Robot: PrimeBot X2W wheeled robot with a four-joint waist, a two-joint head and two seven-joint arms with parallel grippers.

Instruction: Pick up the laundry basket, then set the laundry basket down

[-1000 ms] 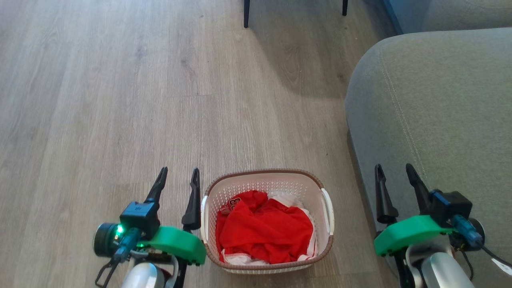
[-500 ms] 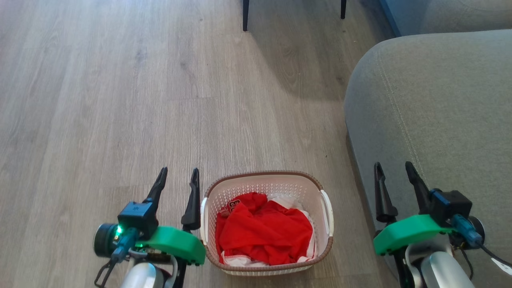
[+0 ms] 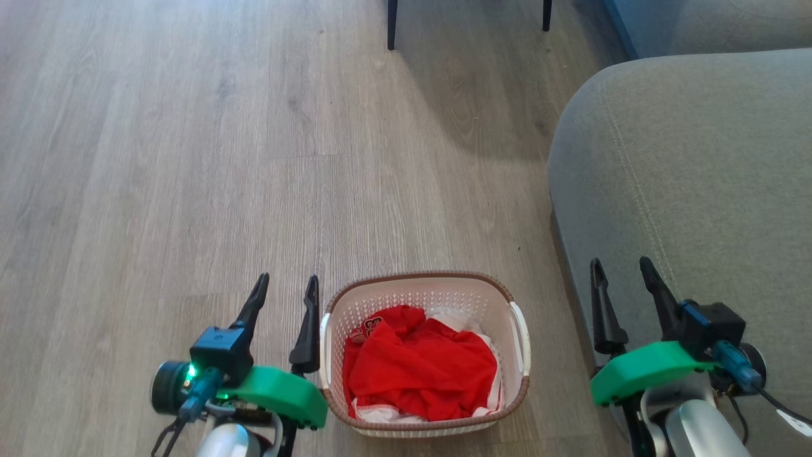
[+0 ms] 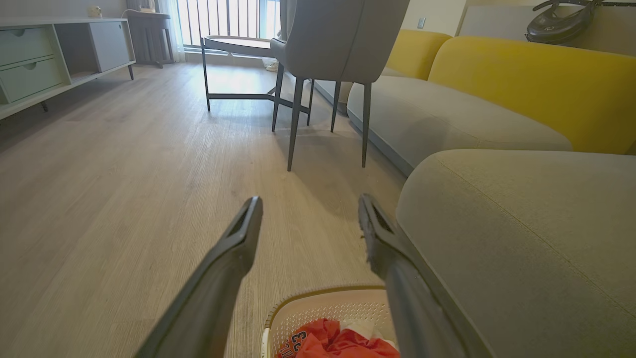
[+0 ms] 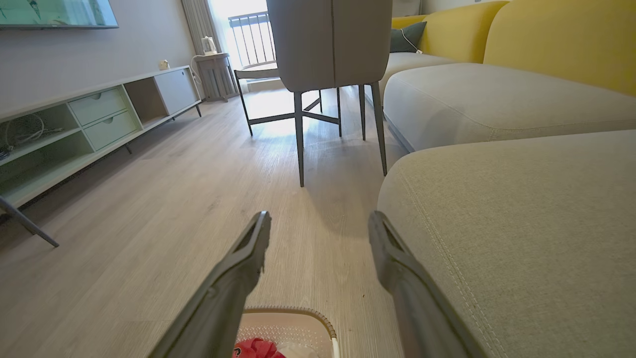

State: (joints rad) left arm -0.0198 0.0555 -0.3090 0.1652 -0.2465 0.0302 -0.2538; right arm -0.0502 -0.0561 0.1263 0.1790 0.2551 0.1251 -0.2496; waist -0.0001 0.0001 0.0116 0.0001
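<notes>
Head view: chair legs (image 3: 391, 25) cut by top edge, sofa (image 3: 685, 190) by right edge, left forearm (image 3: 225, 444) & right forearm (image 3: 701, 435) by the bottom. Bottom of laundry basket (image 3: 419, 277) hidden under red clothes (image 3: 419, 371); print on them too small to read. L wrist view: basket cut by bottom edge, right part behind one finger of left gripper (image 4: 310, 200); dark object (image 4: 559, 22) at top right cut off, perhaps a vacuum.

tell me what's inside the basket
A crumpled red garment fills the basket, with white cloth peeking out at its edges. The basket's floor and anything beneath the clothes are covered.
</notes>
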